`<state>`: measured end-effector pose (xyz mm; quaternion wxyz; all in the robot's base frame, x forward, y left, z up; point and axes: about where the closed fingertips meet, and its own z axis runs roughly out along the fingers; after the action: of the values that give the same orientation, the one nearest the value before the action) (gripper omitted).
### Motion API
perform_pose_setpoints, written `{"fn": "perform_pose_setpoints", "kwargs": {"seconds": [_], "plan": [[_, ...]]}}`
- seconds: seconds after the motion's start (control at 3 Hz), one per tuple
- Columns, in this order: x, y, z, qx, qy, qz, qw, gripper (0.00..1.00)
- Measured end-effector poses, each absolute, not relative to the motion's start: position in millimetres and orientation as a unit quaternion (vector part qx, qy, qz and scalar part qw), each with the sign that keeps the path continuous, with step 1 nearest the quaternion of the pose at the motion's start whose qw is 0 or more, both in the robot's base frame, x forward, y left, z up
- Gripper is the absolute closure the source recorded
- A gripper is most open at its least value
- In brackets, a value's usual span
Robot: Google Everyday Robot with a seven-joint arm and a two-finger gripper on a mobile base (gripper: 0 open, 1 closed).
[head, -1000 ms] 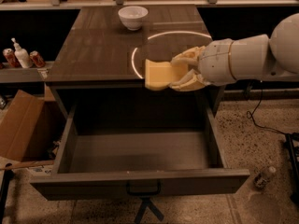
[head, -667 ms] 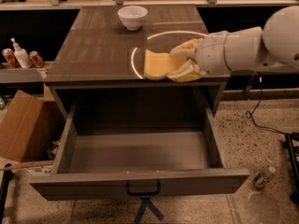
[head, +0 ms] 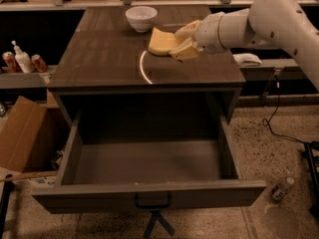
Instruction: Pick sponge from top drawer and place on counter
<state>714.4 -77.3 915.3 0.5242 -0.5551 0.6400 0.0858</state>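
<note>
Sponge gripped over the counter, drawer pulled open.

The counter fills the upper middle, with a bright light arc reflected near its front edge. Below it the drawer stands pulled far out, its dark handle at the middle of the front panel. The white arm reaches in from the upper right, over the counter's right rear part. A cardboard box sits on the floor left of the drawer. The gripper is over the counter, its tan fingers clamped on the right end of the sponge. The sponge is over the counter, just right of and in front of the bowl; whether it touches the surface I cannot tell.
</note>
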Motion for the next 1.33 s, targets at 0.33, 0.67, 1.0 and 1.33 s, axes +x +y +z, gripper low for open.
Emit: {"fn": "perform_pose_setpoints", "kwargs": {"seconds": [0.33, 0.67, 1.0, 1.33], "plan": [[756, -70, 900, -0.532, 0.677, 0.093, 0.5, 0.82], [782, -65, 885, -0.515, 0.706, 0.105, 0.474, 0.59], [795, -59, 872, -0.511, 0.722, 0.117, 0.452, 0.36], [802, -56, 864, -0.509, 0.73, 0.125, 0.439, 0.11]]}}
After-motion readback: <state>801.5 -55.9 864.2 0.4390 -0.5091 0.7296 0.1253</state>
